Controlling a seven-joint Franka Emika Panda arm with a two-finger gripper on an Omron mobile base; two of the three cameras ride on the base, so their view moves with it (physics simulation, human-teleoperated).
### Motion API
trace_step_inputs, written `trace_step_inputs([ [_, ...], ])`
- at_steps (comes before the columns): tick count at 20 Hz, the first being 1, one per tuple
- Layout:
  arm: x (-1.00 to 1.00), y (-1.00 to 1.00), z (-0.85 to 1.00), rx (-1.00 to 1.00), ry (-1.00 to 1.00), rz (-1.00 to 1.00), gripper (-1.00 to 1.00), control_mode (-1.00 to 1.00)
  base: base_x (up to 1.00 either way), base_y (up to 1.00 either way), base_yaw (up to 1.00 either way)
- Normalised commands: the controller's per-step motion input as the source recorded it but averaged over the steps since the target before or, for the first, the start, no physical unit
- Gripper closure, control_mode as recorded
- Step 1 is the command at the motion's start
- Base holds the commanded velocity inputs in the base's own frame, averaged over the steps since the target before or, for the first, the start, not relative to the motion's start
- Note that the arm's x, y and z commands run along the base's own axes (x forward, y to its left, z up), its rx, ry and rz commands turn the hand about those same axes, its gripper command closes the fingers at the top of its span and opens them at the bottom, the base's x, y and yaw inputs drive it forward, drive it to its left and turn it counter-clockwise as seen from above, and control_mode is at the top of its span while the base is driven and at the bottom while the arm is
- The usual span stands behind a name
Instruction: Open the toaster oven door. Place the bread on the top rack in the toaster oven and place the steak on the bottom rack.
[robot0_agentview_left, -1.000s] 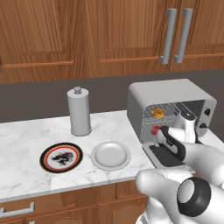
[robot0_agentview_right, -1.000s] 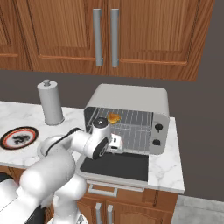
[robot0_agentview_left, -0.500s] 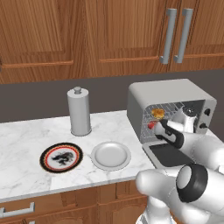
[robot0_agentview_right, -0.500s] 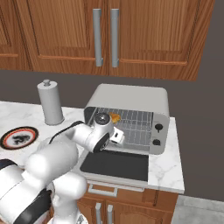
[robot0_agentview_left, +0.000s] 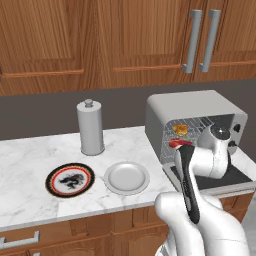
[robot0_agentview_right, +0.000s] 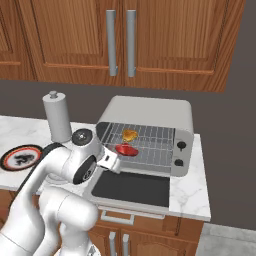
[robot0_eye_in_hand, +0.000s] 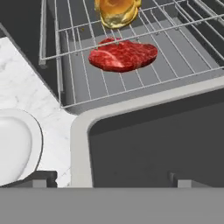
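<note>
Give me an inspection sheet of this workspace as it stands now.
Surface: white marble counter.
Job's things: toaster oven door folded down flat; bread on top rack; steak on bottom rack.
Clutter: grey canister, patterned plate, white plate.
Tool: open, empty, over the door.
Cables: nothing seen.
Surroundings: wooden cabinets, dark backsplash.

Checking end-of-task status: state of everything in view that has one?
toaster oven door: open, folded down flat
bread: on top rack
steak: on bottom rack
hand: open, holding nothing
white plate: empty
upper cabinet doors: closed
</note>
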Motion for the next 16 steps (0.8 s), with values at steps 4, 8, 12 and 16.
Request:
trace_step_inputs([
  [4,-0.33,1.0,0.6,-0.14,-0.02,0.0,-1.0,-1.0,0.0,0.0,0.0],
  [8,-0.13,1.0,0.89,-0.14,0.0,0.0,-1.0,-1.0,0.0,0.0,0.0],
  [12,-0.08,1.0,0.82,-0.14,0.0,-0.01,-1.0,-1.0,0.0,0.0,0.0],
  [16,0.19,0.99,0.31,-0.08,0.01,0.0,-1.0,-1.0,0.0,0.0,0.0],
])
